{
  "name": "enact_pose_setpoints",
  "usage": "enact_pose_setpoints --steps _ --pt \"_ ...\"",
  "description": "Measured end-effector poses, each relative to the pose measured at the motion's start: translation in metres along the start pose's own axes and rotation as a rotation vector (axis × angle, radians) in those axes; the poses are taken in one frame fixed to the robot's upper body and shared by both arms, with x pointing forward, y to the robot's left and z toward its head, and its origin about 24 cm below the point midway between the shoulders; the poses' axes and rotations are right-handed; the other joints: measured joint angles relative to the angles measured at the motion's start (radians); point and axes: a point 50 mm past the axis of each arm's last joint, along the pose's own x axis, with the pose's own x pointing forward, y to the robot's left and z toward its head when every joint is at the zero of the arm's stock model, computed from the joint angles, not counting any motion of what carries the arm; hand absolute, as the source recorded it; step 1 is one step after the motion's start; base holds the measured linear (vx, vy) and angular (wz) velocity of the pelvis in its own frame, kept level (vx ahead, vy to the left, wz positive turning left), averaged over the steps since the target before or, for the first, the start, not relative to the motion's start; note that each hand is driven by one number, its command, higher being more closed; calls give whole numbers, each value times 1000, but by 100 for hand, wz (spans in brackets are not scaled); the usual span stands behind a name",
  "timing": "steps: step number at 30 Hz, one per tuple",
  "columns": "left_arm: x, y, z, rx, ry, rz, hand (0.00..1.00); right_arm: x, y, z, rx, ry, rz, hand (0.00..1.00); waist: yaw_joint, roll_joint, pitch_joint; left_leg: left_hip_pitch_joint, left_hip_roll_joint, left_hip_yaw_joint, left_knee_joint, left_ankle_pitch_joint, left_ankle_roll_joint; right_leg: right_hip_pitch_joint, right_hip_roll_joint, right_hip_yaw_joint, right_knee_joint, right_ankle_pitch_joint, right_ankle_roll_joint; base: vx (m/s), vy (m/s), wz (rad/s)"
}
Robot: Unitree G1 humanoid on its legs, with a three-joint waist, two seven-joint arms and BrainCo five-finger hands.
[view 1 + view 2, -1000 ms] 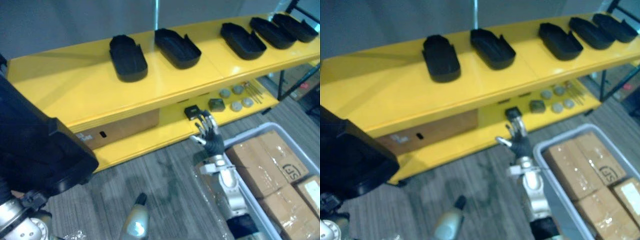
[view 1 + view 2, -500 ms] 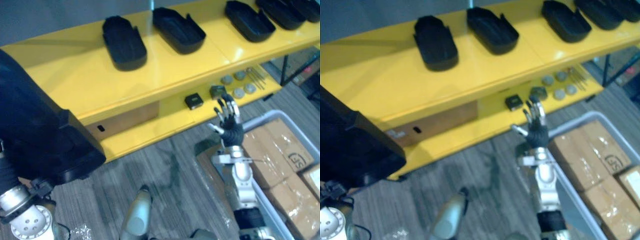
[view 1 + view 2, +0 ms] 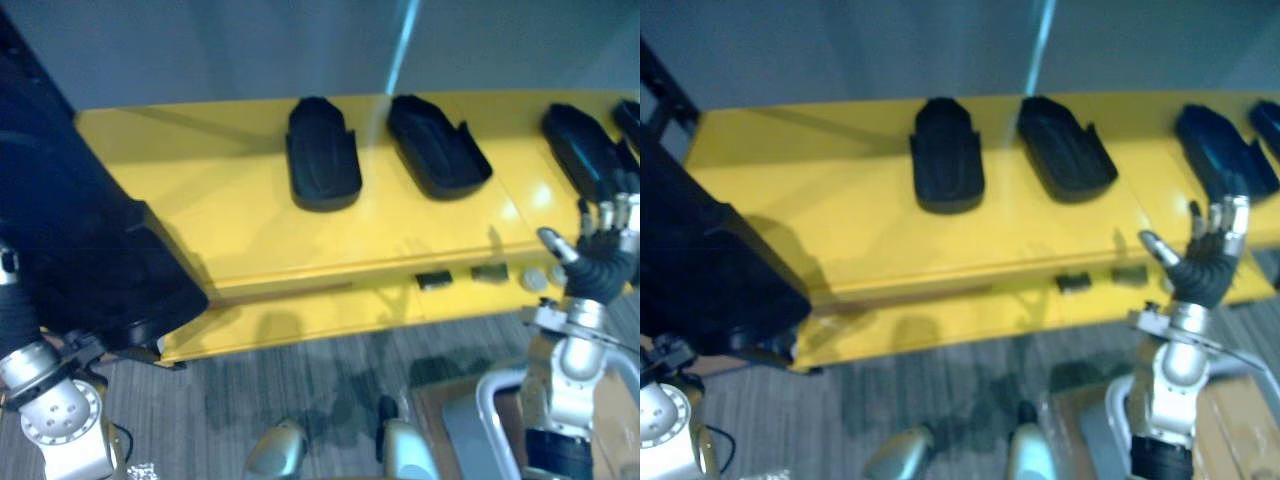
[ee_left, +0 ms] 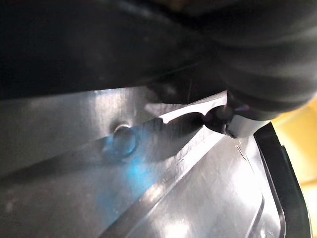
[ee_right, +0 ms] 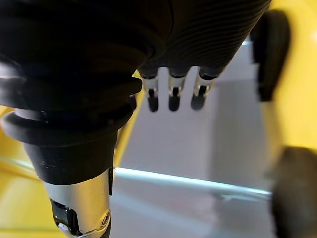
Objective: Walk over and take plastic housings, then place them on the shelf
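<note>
Housings (image 3: 322, 165), four black on yellow shelf (image 3: 230, 215), fifth housing (image 3: 80, 250) at left

This looks like a workshop or small assembly floor: a long yellow shelf (image 3: 250, 220) carries black plastic housings (image 3: 322, 165) laid out in a row. Small parts (image 3: 433, 280) sit on its lower tier, above grey carpet (image 3: 300, 385).

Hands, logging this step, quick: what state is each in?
Left hand: closed, holding the black housing.
Right hand: open, holding nothing.
</note>
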Motion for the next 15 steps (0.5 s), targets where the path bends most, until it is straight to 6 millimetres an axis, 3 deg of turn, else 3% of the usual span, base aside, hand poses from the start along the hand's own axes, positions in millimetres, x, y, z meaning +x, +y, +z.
enact_pose_setpoints --steps 1,3,6,9,13,15 --pt "-11 -1 -2 -3 43 -20 100 5 1 4 -5 -21 14 0 10 36 -21 -4 66 48 -17 -2 -6 8 36 -34 1 -17 -27 134 -317 36" --pt "-15 1 -1 6 56 -35 100 10 1 6 -7 -40 -16 0 22 58 -30 26 124 122 -115 40 -27 9 51 -62 4 -31 -53 136 -336 39" --pt "-8 -4 1 -17 24 -8 100 11 -8 8 -120 -65 -136 0 -12 88 -29 36 181 277 -245 133 -62 17 43 -121 -28 -16 -72 85 -229 48" --pt "-3 -8 -3 -27 38 22 100 6 -22 10 -210 -77 -233 0 -23 92 -25 69 179 283 -281 150 -65 50 41 -124 -62 -3 -72 5 -19 8" --pt "1 -1 -17 42 104 39 100 -13 -59 21 -338 -118 -501 0 -62 84 -24 80 160 318 -281 146 -47 83 21 -110 -110 20 -51 -17 75 -10" --pt "1 2 -21 67 128 41 100 -23 -71 25 -384 -121 -592 0 -65 84 -24 84 152 337 -281 146 -43 82 15 -93 -120 29 -43 -7 87 -16"
